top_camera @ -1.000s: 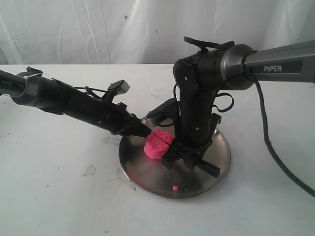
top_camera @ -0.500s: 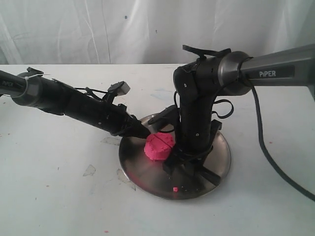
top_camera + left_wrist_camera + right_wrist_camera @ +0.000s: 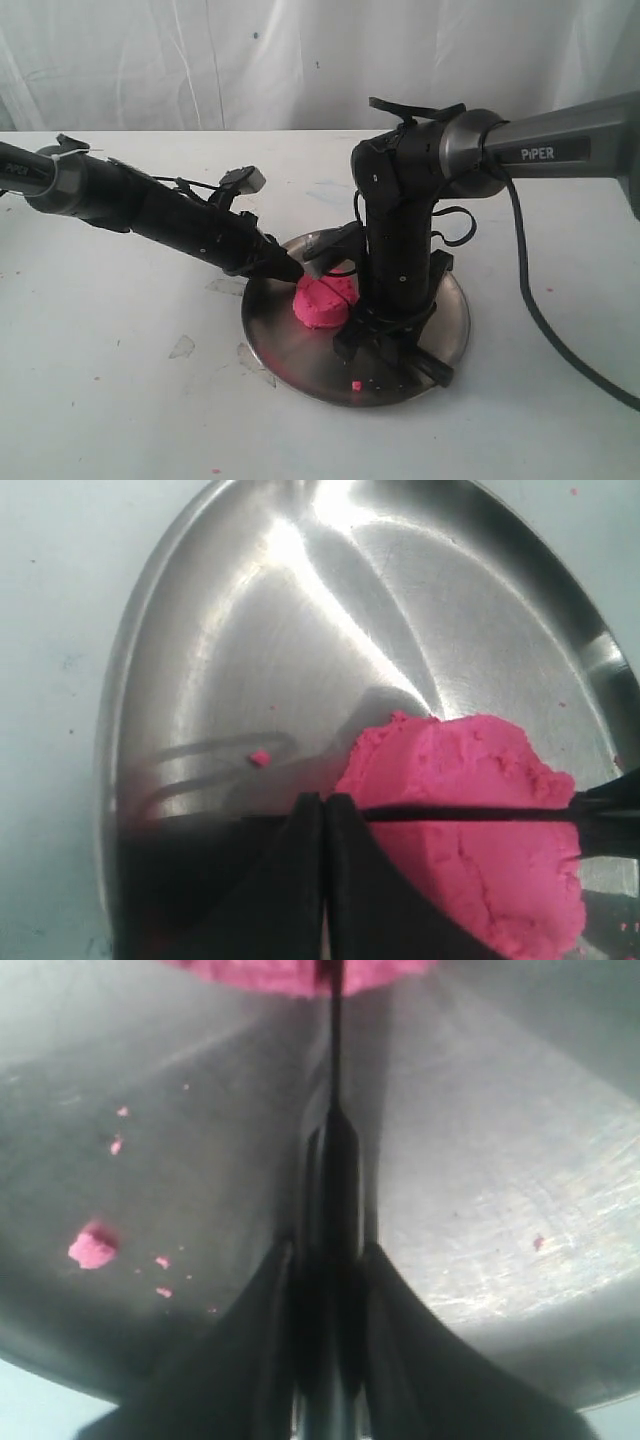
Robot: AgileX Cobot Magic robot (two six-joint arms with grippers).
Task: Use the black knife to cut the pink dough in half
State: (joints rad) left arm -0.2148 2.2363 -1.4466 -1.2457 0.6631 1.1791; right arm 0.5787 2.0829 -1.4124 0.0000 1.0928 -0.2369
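Observation:
The pink dough (image 3: 322, 300) lies as a domed lump on the steel plate (image 3: 452, 305), with a cut line across its top. My right gripper (image 3: 368, 322) stands upright over the plate, shut on the handle of the black knife (image 3: 425, 362). In the right wrist view the gripper (image 3: 325, 1260) holds the knife (image 3: 335, 1130), whose thin blade runs into the dough (image 3: 290, 974). In the left wrist view the blade (image 3: 470, 813) sits edge-down in the dough (image 3: 470, 880). My left gripper (image 3: 325, 802) is shut on nothing, with its tips against the dough's side (image 3: 292, 270).
A small pink crumb (image 3: 356, 382) lies near the plate's front rim, with several tinier specks (image 3: 117, 1145) around the same crumb (image 3: 92, 1245). The plate (image 3: 250, 630) sits on a white table (image 3: 120, 400) with scuffs and torn tape marks. A white curtain hangs behind.
The right arm has shifted slightly down and forward with the knife, and the handle end has swung nearer the plate's front rim. The left arm has barely moved.

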